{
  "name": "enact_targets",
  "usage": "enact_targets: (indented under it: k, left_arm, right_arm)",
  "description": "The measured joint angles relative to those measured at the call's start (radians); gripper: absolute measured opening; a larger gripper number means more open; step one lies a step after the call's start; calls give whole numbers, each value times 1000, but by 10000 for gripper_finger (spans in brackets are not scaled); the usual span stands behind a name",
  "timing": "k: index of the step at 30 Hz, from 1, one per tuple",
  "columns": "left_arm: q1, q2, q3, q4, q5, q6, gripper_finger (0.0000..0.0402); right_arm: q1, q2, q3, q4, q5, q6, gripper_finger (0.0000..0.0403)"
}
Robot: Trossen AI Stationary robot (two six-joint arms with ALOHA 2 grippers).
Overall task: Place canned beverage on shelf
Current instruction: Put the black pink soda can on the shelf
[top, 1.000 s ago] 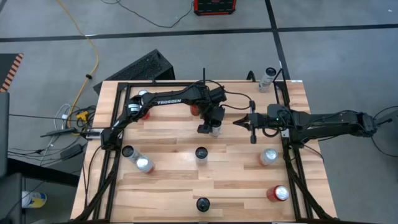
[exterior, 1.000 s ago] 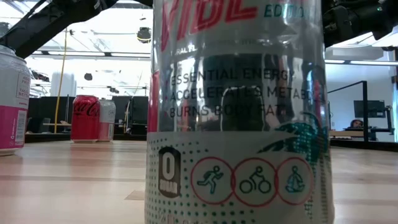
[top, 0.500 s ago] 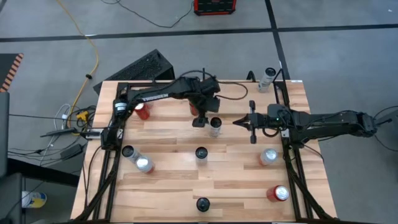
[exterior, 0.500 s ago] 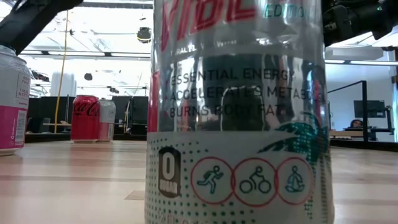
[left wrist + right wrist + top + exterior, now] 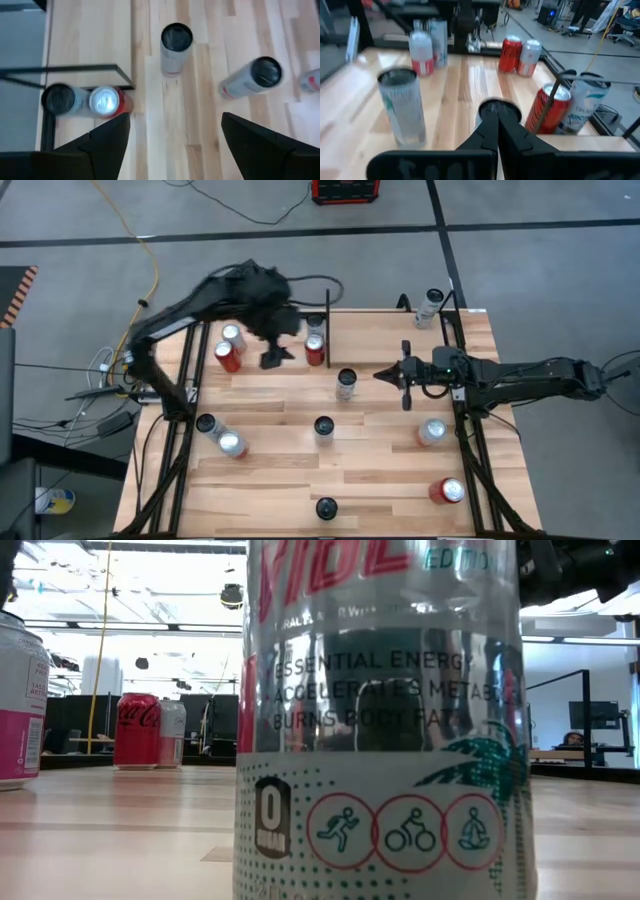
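Twelve cans, by my count from above, stand on the shelf (image 5: pixel 385 470); I cannot say for certain which is the task's can. My best candidate is the silver can (image 5: pixel 346 383), upright and free near the middle of the plank, a little toward the back edge (top of the overhead view). The left gripper (image 5: pixel 275 358) hovers over the back-left part of the shelf, between a red can (image 5: pixel 228 358) and a red-and-silver pair (image 5: pixel 315 340), well apart from the silver can. Its fingers are spread with nothing between them. The right gripper (image 5: pixel 385 376) hovers near the right edge, fingers pressed together, tip pointing at the silver can but short of touching. Judgement: the placing step looks done for this can. The next move calls for drawing the left arm back to the left, while the right gripper goes to the silver can.
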Motion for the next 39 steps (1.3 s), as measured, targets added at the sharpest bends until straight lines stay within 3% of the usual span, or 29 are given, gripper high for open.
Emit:
enact_targets:
  k: [3, 7, 14, 20, 29, 39]
  left_arm:
    - [-21, -151, -149, 39, -11, -47, 300]
    - [-59, -401, -428, 211, -72, -98, 300]
    - [-72, -876, -992, 722, -107, -155, 300]
    - [-68, -1157, -1373, 1047, -139, -190, 300]
    - [-68, -1394, -1648, 1224, -204, -250, 300]
    - [-68, -1527, -1852, 1320, -204, -332, 300]
  right_arm:
    - [0, 22, 1, 52, 0, 40, 27]
    - [0, 71, 1, 125, 0, 41, 27]
    - [0, 176, 72, 193, -1, 41, 27]
    - [0, 253, 153, 187, -1, 39, 27]
    - [-8, 346, 229, 141, 0, 48, 44]
    - [-8, 403, 296, 74, 0, 46, 82]
